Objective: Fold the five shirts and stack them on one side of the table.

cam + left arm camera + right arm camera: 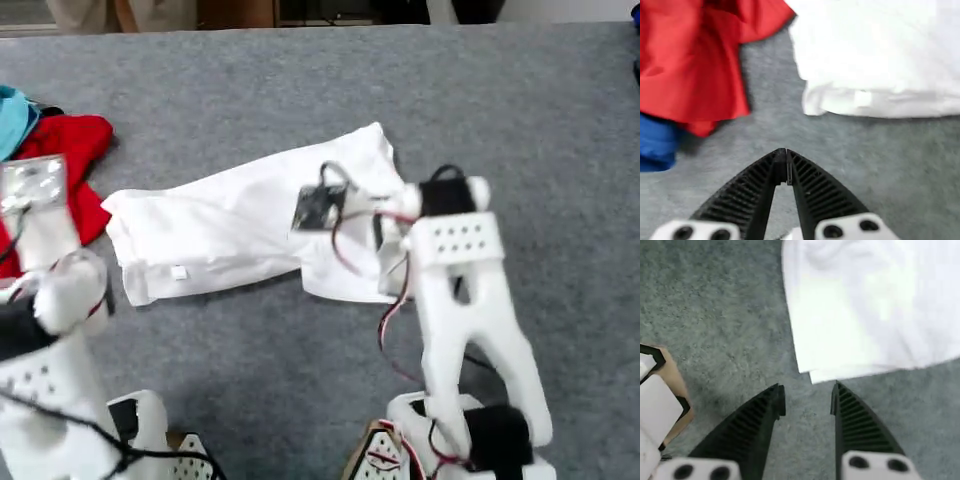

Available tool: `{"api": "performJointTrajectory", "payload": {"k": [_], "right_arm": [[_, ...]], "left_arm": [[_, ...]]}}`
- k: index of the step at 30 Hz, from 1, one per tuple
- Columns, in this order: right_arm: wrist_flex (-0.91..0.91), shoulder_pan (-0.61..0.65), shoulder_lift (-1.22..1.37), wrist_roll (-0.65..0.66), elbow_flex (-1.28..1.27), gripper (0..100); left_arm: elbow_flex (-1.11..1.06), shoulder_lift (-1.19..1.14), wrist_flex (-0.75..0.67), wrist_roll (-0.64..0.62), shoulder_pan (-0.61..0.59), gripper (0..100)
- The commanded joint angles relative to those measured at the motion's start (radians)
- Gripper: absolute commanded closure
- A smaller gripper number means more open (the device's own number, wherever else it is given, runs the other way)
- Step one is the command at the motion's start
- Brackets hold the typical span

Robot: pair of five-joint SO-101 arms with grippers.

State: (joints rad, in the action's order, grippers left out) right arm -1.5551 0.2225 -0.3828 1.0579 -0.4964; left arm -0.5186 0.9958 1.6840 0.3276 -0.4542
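A white shirt (240, 220) lies partly folded into a long band across the middle of the grey table. A red shirt (75, 150) and a teal one (15, 115) are bunched at the left edge. My right arm (455, 240) stands over the white shirt's right end. In the right wrist view my right gripper (808, 392) is open, just short of the white shirt's hem (855, 372), with nothing between its fingers. My left gripper (785, 167) is shut and empty above bare table. The red shirt (695, 60) and the white shirt's corner (850, 95) lie ahead of it.
A blue cloth (657, 142) peeks from under the red shirt. The arms' bases (400, 450) stand at the near table edge, and a brown and white base part (660, 405) sits beside my right gripper. Open grey table (500, 100) stretches at the back and right.
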Motion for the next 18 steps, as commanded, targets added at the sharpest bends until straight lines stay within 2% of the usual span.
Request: {"api": "performJointTrajectory", "payload": {"k": [1, 5, 9, 12, 16, 18], "right_arm": [[0.120, 0.050, -0.071, 0.009, -0.159, 83.5], [0.204, 0.073, -0.077, 0.011, -0.269, 83.5], [0.305, 0.074, -0.073, 0.011, -0.320, 83.3], [0.362, 0.077, -0.071, 0.011, -0.344, 81.0], [0.361, 0.079, -0.070, 0.008, -0.346, 70.5], [0.361, 0.079, -0.070, 0.008, -0.346, 70.0]], "left_arm": [[-0.044, 0.111, -0.051, 0.074, -0.157, 98], [-0.133, 0.214, -0.127, 0.120, -0.324, 98], [-0.242, 0.303, -0.180, 0.150, -0.430, 98], [-0.316, 0.367, -0.190, 0.180, -0.463, 98], [-0.379, 0.450, -0.190, 0.198, -0.459, 98], [-0.399, 0.486, -0.192, 0.196, -0.457, 98]]}}
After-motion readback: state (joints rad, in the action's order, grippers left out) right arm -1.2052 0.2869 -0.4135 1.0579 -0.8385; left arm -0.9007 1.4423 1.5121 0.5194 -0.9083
